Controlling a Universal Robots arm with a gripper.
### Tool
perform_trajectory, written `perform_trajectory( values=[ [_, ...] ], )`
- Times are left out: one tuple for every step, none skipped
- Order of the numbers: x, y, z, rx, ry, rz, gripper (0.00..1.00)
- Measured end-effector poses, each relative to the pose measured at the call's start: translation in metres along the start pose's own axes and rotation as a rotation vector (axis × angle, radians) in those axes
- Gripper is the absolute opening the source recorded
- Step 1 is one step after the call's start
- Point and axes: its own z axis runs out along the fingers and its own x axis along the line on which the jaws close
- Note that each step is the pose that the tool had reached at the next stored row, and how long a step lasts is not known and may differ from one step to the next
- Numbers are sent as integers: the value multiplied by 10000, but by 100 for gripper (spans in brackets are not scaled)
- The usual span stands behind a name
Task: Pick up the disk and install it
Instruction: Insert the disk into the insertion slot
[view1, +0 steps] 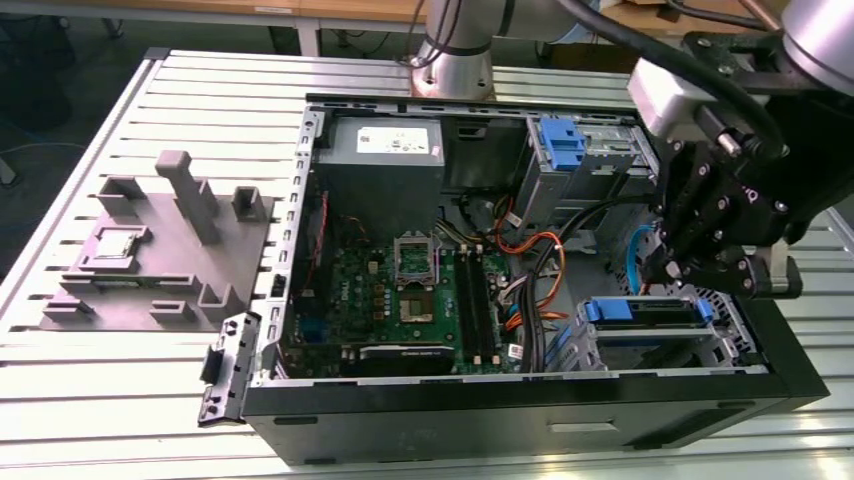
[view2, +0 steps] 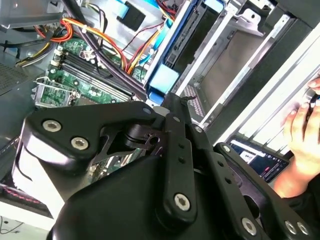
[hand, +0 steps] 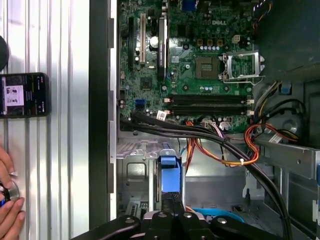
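The disk (view1: 647, 311) sits in the drive cage at the open computer case's corner, on the exterior view's right. Only its blue carrier edge shows; the label is hidden. My gripper (view1: 687, 282) hangs right over the end of that blue edge. In both wrist views the black fingers come together above the disk's blue carrier (hand: 170, 175) (view2: 162, 82), and my gripper (hand: 171, 206) (view2: 167, 100) is shut on nothing. The carrier stands between the cage's grey metal walls (hand: 132, 172).
A second blue carrier (view1: 561, 140) fills the upper bay beside the grey power supply (view1: 380, 145). Orange and black cables (view1: 541, 270) run close to the cage, next to the motherboard (view1: 400, 290). A grey fixture block (view1: 160, 250) lies outside the case. A person's hand (hand: 7, 205) and a phone (hand: 24, 95) rest on the table.
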Motion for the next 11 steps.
perform_trajectory(
  values=[
    [0,-7,14,19,1,-1,10],
    [1,-13,28,39,3,-2,10],
    [2,-17,45,53,3,-2,10],
    [2,-16,64,56,4,-2,10],
    [3,-17,82,57,3,-2,10],
    [4,-17,100,58,4,-1,10],
    [5,-17,118,58,4,3,10],
    [5,-17,136,55,4,11,10],
    [6,-17,154,50,4,19,10],
    [7,-17,169,48,2,23,10],
    [7,-17,175,48,0,24,10]
  ],
)
